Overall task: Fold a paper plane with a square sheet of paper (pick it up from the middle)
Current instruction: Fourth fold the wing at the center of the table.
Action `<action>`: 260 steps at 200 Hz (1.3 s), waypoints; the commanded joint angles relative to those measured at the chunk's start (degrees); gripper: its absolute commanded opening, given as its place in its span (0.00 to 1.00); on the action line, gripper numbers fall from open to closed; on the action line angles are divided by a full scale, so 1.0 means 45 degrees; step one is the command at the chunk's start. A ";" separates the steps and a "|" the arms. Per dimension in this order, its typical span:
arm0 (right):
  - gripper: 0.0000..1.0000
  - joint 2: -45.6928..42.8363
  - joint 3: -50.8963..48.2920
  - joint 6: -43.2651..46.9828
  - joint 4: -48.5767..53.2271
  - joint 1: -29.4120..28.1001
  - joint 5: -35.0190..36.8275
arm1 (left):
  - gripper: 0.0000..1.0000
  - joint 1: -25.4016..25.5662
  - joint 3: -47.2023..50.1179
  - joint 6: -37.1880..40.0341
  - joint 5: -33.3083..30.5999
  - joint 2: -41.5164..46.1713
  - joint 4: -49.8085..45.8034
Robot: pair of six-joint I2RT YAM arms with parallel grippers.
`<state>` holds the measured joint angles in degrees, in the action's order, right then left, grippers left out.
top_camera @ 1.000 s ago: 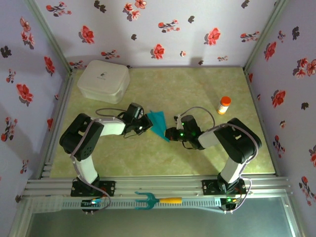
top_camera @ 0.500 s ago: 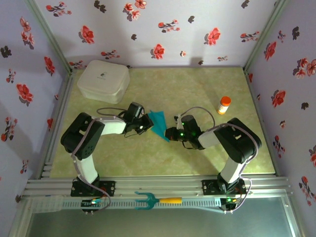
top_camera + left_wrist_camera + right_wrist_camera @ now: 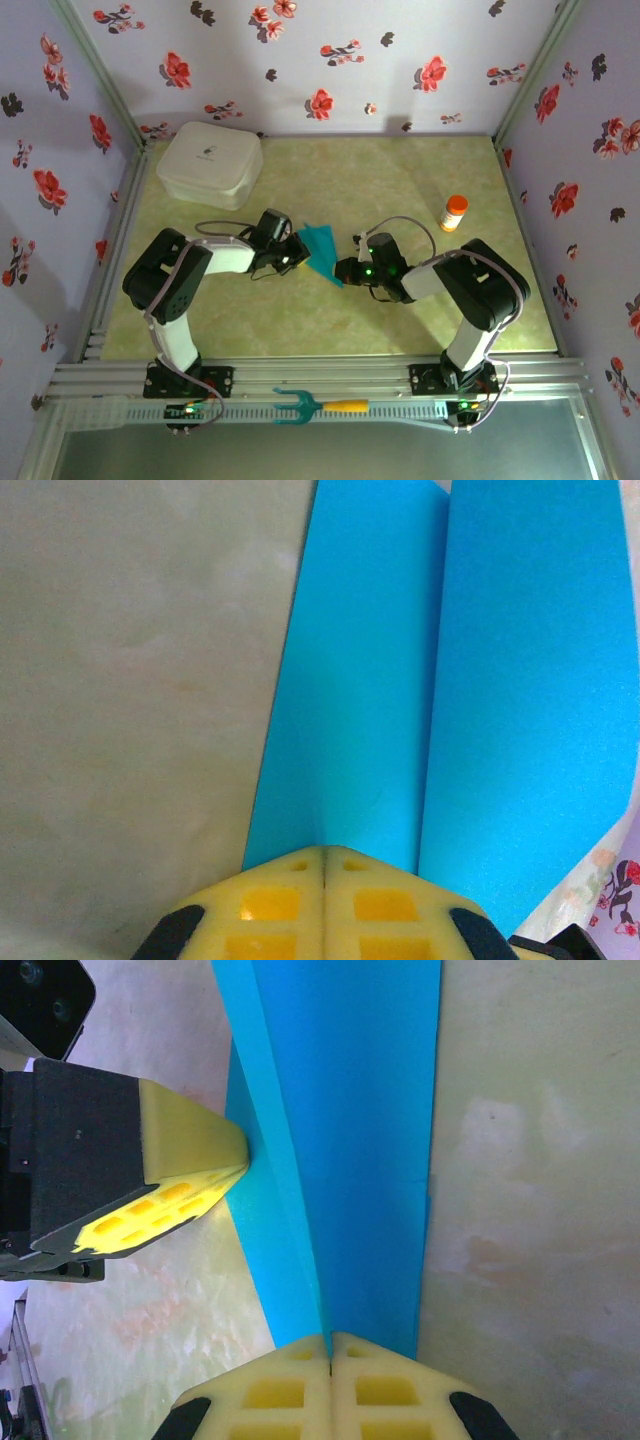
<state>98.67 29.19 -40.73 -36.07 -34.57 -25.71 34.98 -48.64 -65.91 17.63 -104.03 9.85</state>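
Teal-blue folded paper plane (image 3: 322,250): creased lengthwise.
Left end effector (image 3: 325,858): clamped on one side.
Right end effector (image 3: 330,1342): clamped on narrow end.

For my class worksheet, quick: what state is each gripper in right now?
Left gripper: shut on the paper plane.
Right gripper: shut on the same paper plane.

Black-and-white arms (image 3: 226,258), yellow fingers (image 3: 270,912)

Teal paper plane (image 3: 322,248), red-flowered lilac walls (image 3: 350,95)
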 commanded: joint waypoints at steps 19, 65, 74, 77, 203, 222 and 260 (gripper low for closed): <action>0.03 -0.0222 -0.0055 -0.0206 0.0406 0.0045 -0.0038 | 0.00 0.0097 0.0288 -0.0139 -0.0262 0.0148 -0.0508; 0.03 -0.0451 -0.0158 -0.0249 0.0066 0.0052 -0.0107 | 0.00 0.0156 0.0299 -0.0197 -0.0331 0.0149 -0.0528; 0.03 -0.0444 -0.0158 -0.0284 0.0087 0.0045 -0.0072 | 0.00 0.0153 0.0288 -0.0197 -0.0333 0.0158 -0.0571; 0.03 -0.0455 -0.0173 -0.0285 0.0087 0.0045 -0.0053 | 0.00 0.0156 0.0283 -0.0217 -0.0347 0.0157 -0.0568; 0.02 0.0133 -0.0183 -0.0481 0.0821 0.0064 -0.0015 | 0.00 0.0194 0.0336 -0.0002 -0.0786 0.0673 -0.0766; 0.02 0.0128 -0.0181 -0.0463 0.0795 0.0065 -0.0049 | 0.00 0.0195 0.0341 -0.0001 -0.0760 0.0648 -0.0767; 0.02 0.0358 -0.0039 -0.0526 0.0867 0.0086 -0.0184 | 0.01 0.0195 0.0071 0.0417 -0.0519 0.0697 -0.0464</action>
<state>98.39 29.02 -42.19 -35.48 -34.48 -25.85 35.64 -47.72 -65.91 15.62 -102.39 8.32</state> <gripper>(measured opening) 0.060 0.060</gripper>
